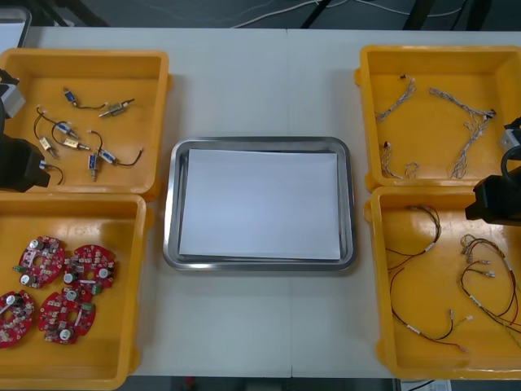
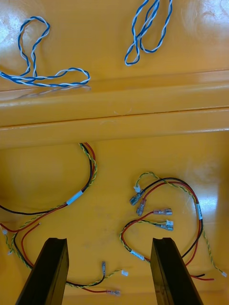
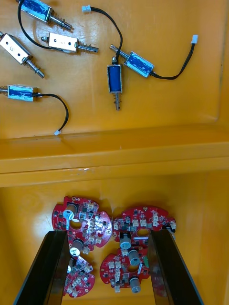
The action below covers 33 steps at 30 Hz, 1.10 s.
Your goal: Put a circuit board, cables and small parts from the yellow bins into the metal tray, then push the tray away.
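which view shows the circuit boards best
Left wrist view: the circuit boards lie below the open left gripper, on its near side, components plain. The front view shows all four in the near left yellow bin. The right wrist view faces the cable bins.

Bright even light, soft shadows

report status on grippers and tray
Left gripper open, just beyond circuit boards. Right gripper open, above red and yellow cables. Metal tray white inside, nothing loaded yet.
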Available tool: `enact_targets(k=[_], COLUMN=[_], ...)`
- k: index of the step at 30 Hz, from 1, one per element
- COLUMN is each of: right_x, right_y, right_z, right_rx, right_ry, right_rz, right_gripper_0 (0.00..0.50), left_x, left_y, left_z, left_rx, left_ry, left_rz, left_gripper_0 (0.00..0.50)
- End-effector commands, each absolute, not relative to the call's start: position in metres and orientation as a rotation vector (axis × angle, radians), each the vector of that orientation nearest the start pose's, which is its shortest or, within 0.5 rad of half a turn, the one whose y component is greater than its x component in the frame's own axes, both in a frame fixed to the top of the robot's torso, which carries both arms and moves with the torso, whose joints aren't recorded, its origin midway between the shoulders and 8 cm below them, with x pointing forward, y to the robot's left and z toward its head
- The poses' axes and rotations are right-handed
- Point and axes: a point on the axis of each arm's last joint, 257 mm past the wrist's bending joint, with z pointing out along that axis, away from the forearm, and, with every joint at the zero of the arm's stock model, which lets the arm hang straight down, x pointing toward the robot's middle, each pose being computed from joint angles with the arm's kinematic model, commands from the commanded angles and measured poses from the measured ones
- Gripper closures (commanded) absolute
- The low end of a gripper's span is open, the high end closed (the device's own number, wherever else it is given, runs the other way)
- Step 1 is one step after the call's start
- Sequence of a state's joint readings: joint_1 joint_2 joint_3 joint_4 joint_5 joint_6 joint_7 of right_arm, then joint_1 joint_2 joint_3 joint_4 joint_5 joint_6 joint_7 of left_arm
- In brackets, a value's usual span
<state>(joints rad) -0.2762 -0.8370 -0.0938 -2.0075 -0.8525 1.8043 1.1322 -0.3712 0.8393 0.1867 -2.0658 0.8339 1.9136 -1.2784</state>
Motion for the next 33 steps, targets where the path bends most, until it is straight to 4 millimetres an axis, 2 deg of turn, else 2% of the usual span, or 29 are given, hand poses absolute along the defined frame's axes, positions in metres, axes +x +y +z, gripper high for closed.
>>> enact_targets(k=[1, 30, 33], right_x=[0.4082, 0.4082, 0.4082], right_y=[-0.3580, -0.3580, -0.3580], right_z=[-0.1888, -0.1888, -0.1888], right_rx=[0.108, 0.108, 0.108], right_ry=[2.726, 2.726, 2.726], right_rz=[0.037, 0.037, 0.037], right_gripper_0=[0.000, 0.000, 0.000], left_x=[0.4151, 0.4151, 0.4151], left_y=[0.3776, 0.3776, 0.3776], left_z=[-0.1152, -0.1152, -0.1152], left_rx=[-0.072, -0.072, -0.072], left_ry=[2.620, 2.620, 2.620], left_rz=[0.092, 0.092, 0.092], left_gripper_0=[0.019, 0.019, 0.005])
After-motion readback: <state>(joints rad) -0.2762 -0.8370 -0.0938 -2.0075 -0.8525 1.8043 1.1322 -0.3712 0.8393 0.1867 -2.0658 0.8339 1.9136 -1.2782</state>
